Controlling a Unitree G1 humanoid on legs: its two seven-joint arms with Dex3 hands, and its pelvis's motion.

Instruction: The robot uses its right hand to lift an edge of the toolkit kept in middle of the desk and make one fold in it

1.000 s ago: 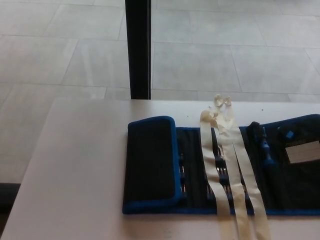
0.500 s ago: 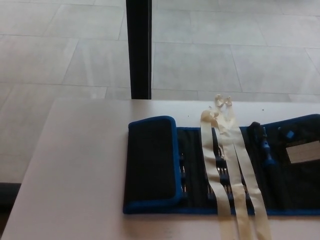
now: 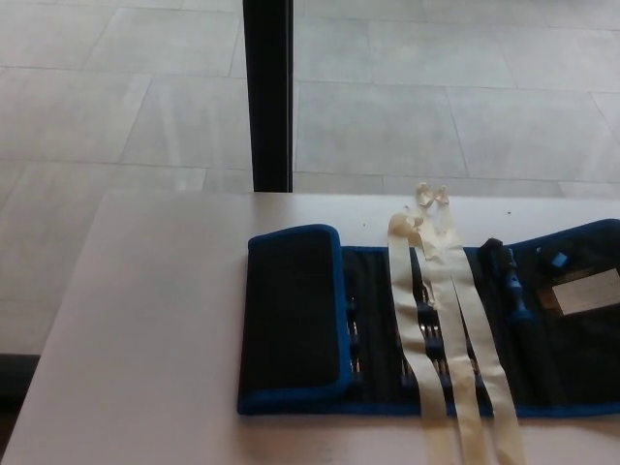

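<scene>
neither hand shows in the head view, so whether either is wide or narrow can't be told. the toolkit (image 3: 426,325) lies flat across the white desk (image 3: 155,320), running off the picture's right edge, its left flap (image 3: 291,315) already folded over. likely trouble: the loose cream straps (image 3: 441,320) draped across it could snag or get trapped in a fold, and limp cloth may slip or spring open. it is dark fabric with blue piping, soft, with slim tools (image 3: 513,286) in pockets.

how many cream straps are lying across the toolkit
3: the left, middle and right straps run side by side from the toolkit's far edge over its middle, past the near edge. Their ends leave the picture.
</scene>
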